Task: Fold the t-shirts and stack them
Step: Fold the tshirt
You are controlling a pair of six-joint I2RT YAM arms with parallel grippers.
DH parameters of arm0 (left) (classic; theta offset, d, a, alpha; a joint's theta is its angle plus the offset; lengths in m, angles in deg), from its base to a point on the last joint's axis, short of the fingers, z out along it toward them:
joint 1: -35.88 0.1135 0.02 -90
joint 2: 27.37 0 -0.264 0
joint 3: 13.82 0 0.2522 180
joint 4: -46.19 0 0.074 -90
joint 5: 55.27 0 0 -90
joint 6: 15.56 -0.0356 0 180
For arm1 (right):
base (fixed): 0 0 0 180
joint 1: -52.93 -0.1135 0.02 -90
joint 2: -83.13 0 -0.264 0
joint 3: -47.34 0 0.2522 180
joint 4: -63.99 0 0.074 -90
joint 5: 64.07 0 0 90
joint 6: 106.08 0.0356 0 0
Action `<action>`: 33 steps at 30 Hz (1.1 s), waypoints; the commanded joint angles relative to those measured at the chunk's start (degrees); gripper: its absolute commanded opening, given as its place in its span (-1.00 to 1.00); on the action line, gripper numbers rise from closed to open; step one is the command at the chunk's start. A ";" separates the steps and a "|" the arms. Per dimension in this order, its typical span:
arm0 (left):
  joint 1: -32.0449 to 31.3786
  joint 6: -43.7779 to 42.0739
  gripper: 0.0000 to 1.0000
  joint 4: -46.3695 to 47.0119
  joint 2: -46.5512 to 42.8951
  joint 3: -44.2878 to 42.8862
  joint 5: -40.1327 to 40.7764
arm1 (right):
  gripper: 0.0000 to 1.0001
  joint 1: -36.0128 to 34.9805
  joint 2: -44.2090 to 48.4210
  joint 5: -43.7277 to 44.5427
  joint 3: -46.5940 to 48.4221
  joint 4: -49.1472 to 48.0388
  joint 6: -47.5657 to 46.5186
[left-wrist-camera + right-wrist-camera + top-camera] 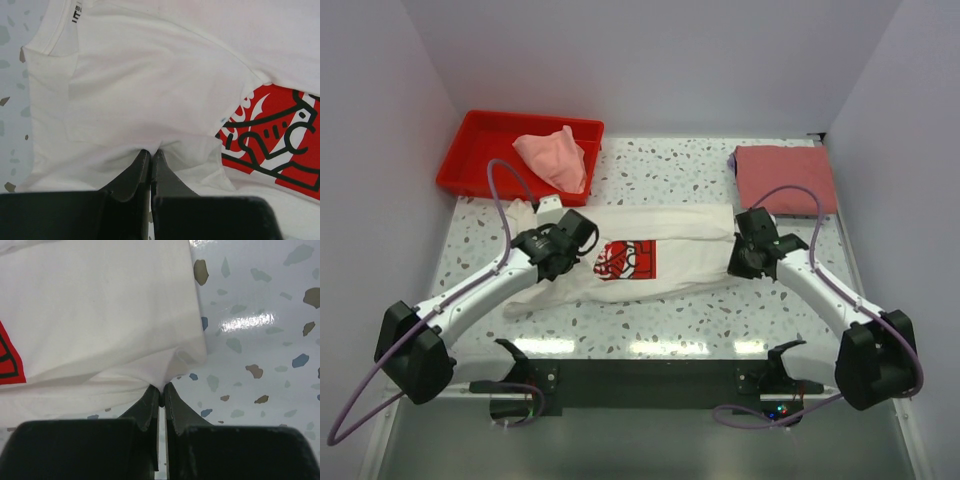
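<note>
The white t-shirt with a red chest print lies across the table's middle, partly folded. My left gripper is shut on its cloth near the collar end; in the left wrist view the pinched cloth bunches at the fingertips. My right gripper is shut on the hem corner, shown pinched in the right wrist view. A pale pink t-shirt lies crumpled in the red tray. A dusty-red t-shirt lies folded at the back right.
The red plastic tray stands at the back left. The speckled table shows in front of the shirt. White walls close in the left, right and back. Purple cables loop over both arms.
</note>
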 commanded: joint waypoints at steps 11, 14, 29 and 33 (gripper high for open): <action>8.00 -13.13 -0.92 20.52 3.22 -2.23 -2.23 | -1.00 1.09 -6.52 6.70 8.95 -7.51 -1.10; 9.23 -14.63 -0.89 23.16 5.24 -2.49 -3.82 | -1.00 1.27 -8.02 6.88 10.35 -7.68 -1.19; 16.97 -22.01 -0.36 31.96 22.20 -8.99 -9.17 | -0.70 2.85 -22.87 10.13 16.94 -8.05 -0.58; 17.15 -21.22 0.57 30.82 23.61 -10.49 -9.09 | 0.29 2.94 -26.66 10.48 21.51 -5.58 -0.66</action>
